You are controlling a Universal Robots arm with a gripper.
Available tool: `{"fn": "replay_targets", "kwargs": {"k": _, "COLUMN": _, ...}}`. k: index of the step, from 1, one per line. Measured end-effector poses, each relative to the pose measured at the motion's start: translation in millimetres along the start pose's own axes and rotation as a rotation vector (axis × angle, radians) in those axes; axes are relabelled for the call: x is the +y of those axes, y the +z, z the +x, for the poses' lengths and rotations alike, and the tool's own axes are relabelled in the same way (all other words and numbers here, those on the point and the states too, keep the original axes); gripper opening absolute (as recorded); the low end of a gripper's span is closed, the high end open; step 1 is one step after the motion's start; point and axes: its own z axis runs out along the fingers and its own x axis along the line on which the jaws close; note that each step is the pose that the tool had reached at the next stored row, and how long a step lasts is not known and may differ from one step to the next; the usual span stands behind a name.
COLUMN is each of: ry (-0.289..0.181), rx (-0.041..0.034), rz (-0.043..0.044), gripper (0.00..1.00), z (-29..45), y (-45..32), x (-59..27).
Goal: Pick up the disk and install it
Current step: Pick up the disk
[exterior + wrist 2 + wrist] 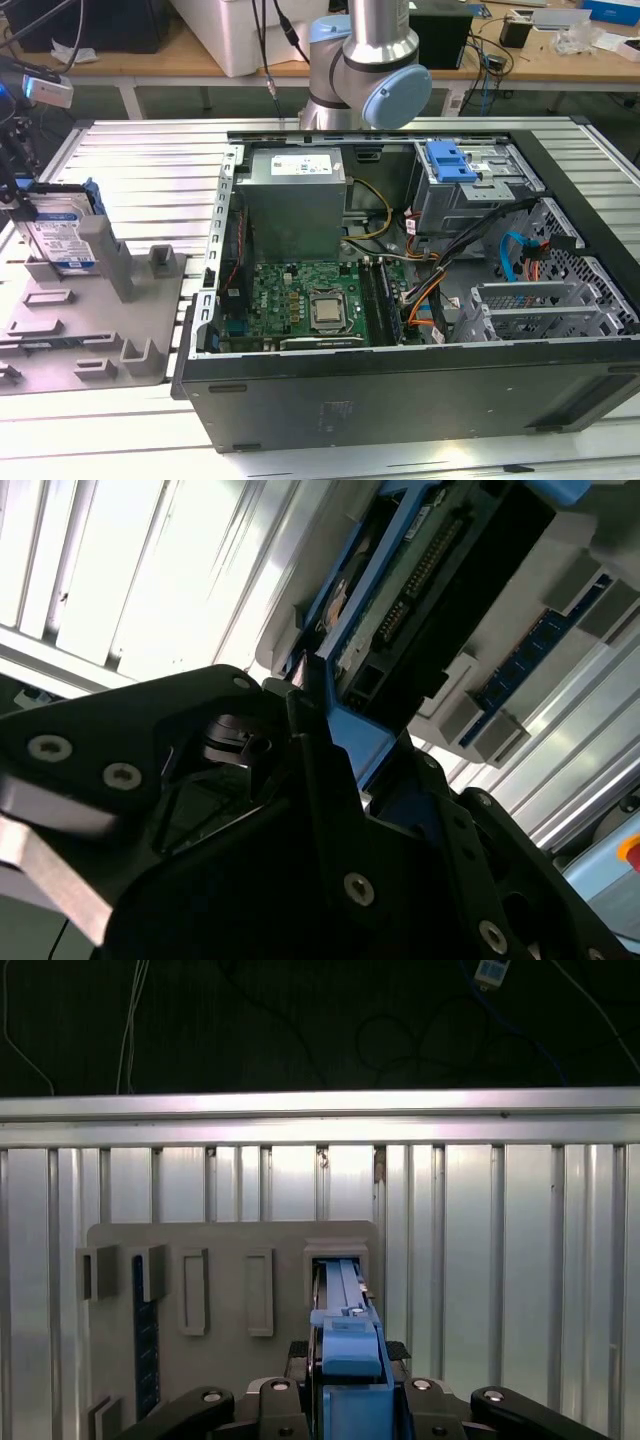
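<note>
Disk [60,240] upright in grey fixture [90,345], end effector [348,1352] apparently straddling it

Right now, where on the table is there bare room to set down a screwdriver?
Bare ribbed table behind the grey fixture, and the strip in front of it. Crowded: inside the computer case, and the fixture's back corner holding the disk.

1. gripper [17,195] was cut off by the exterior view's left edge; whether it gripped the disk [62,238] couldn't be told.
2. disk's lower edge sat hidden behind the fixture [90,330] posts.
3. arm [365,60] ran off the upper edge.
</note>
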Motion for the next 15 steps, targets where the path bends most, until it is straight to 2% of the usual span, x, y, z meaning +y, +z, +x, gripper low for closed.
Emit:
{"fn": "replay_targets", "kwargs": {"k": 9, "ry": 0.000, "rx": 0.0000, "rz": 0.0018, "gripper": 0.38, "z": -0.2, "y": 2.3, "x": 1.1}}
{"fn": "replay_targets", "kwargs": {"k": 10, "ry": 0.000, "rx": 0.0000, "rz": 0.0018, "gripper": 0.45, "z": -0.2, "y": 2.4, "x": 1.2}}
{"fn": "replay_targets", "kwargs": {"k": 15, "ry": 0.000, "rx": 0.0000, "rz": 0.0018, "gripper": 0.45, "z": -0.2, "y": 2.7, "x": 1.2}}
